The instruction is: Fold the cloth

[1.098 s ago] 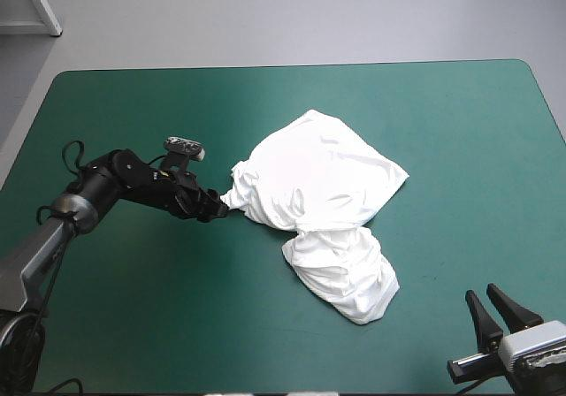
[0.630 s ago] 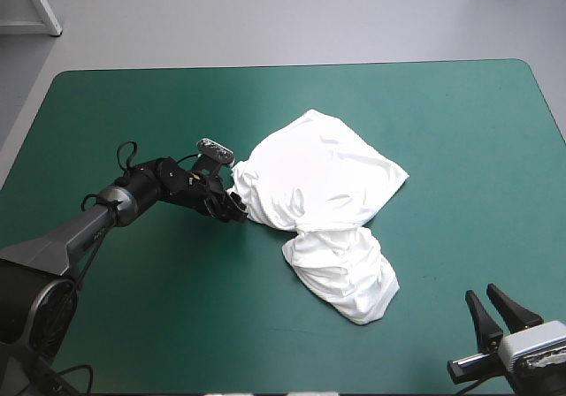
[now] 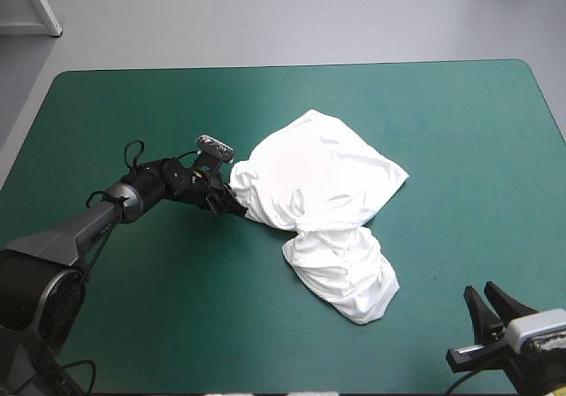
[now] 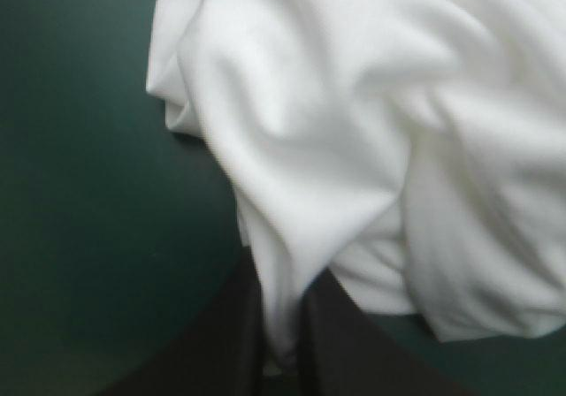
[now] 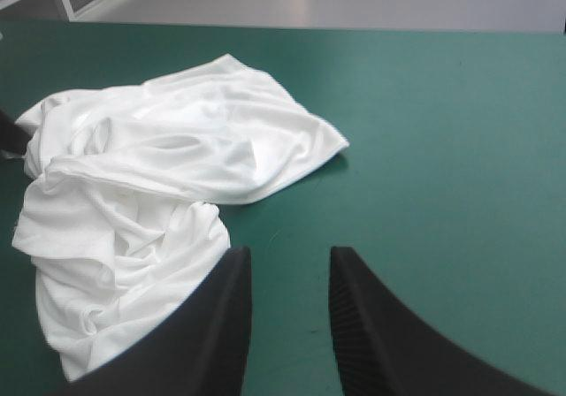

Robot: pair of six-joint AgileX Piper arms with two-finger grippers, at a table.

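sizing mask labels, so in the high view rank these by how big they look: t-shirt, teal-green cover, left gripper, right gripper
1. teal-green cover
2. T-shirt
3. left gripper and right gripper: about alike; the right one sits nearer the camera, so they stay unranked.

Left gripper (image 4: 281, 325) clamped, right gripper (image 5: 287, 263) spread

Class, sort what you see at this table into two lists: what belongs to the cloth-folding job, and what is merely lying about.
Belongs to the job:
- the T-shirt, a crumpled white heap
- the left gripper, shut on the shirt's edge
- the right gripper, open, apart from the shirt

Merely there:
- the teal-green cover, which only bears the shirt
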